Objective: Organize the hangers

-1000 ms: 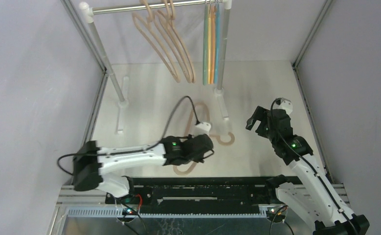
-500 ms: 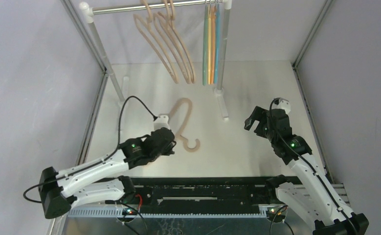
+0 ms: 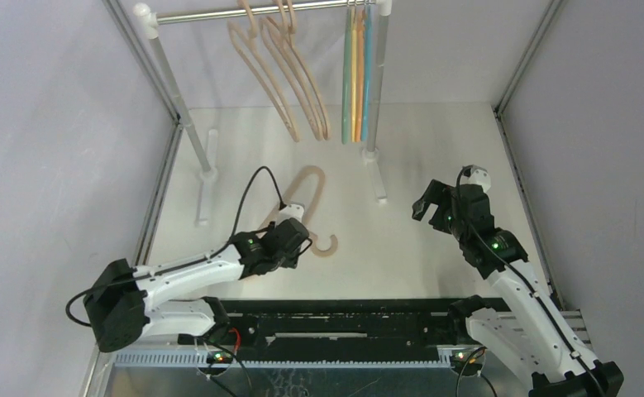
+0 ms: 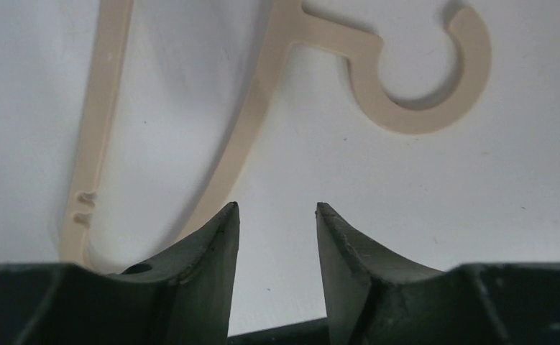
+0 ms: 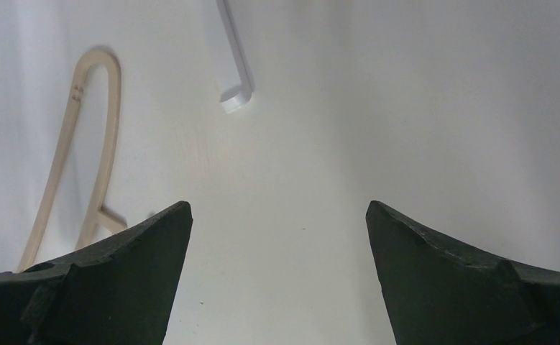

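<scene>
Now I see loose beige hanger (image 3: 314, 186) flat on counter (image 3: 434, 132); left hand (image 4: 273, 215) at its near end, narrowly parted, gripping nothing; right hand (image 5: 277, 215) well to its right, spread wide, empty; remaining hangers (image 3: 298, 83) hung on rail (image 3: 211, 13) behind it.

Seen from above, the left arm (image 3: 219, 266) covers the near half of the beige hanger (image 3: 311, 170) lying on the table, and the hooks of the hung beige hangers (image 3: 310, 87) are cut off at the picture's far edge.
</scene>
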Motion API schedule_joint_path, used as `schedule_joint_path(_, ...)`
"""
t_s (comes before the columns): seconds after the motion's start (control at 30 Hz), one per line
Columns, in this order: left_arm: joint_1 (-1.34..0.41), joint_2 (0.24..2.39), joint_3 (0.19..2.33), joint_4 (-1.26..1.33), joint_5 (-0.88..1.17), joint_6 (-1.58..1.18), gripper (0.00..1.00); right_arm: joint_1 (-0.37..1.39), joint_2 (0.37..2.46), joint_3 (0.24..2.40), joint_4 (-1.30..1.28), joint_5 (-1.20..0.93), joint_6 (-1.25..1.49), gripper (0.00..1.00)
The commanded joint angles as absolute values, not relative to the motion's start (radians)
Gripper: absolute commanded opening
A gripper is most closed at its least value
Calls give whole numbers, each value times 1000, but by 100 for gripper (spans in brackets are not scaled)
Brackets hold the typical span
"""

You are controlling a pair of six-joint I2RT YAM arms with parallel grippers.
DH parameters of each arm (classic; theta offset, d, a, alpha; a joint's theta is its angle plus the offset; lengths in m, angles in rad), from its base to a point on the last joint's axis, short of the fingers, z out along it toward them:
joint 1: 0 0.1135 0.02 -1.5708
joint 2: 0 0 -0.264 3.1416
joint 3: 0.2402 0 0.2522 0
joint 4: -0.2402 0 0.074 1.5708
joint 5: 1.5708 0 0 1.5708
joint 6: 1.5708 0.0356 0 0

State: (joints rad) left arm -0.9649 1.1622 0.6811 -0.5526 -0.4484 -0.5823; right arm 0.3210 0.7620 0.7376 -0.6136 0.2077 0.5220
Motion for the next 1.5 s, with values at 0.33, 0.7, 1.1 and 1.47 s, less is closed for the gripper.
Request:
schedule_joint_path(0.33, -781, 1258, 718, -425, -298, -267, 60, 316, 748, 740, -598, 194, 506, 100)
schedule_joint_path(0.7, -738, 1458, 813, -497, -136, -210, 64, 312, 765, 761, -607, 221, 512, 100)
schedule_joint_path(1.1, -736, 1544, 816, -506, -83, -233, 54, 299, 785, 750, -604, 221, 502, 100)
schedule_joint_path(1.47, -736, 1558, 798, -419, -22, -274, 0, 287, 750, 726, -605, 213, 498, 100)
